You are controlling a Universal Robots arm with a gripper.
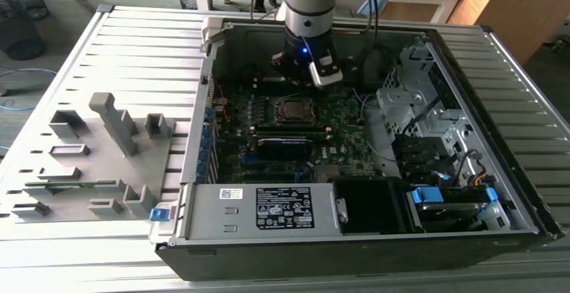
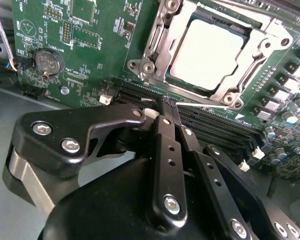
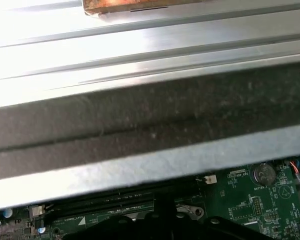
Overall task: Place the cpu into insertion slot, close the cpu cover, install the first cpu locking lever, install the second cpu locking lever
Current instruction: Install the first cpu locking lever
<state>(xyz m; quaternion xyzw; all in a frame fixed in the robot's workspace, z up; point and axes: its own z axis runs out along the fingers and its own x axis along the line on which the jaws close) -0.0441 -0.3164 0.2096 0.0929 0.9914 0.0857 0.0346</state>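
Now I see the cpu [image 2: 210, 50] seated in its slot, framed by the cpu cover [image 2: 159, 47], which lies flat, I judge to hold it down. My pincer [image 2: 168, 105], fingers pressed together, sits just beside the cover's edge at a thin silvery rod [image 2: 205, 105], probably a locking lever.

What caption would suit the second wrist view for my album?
Gripper close to the cpu, which sits framed by the cpu cover.
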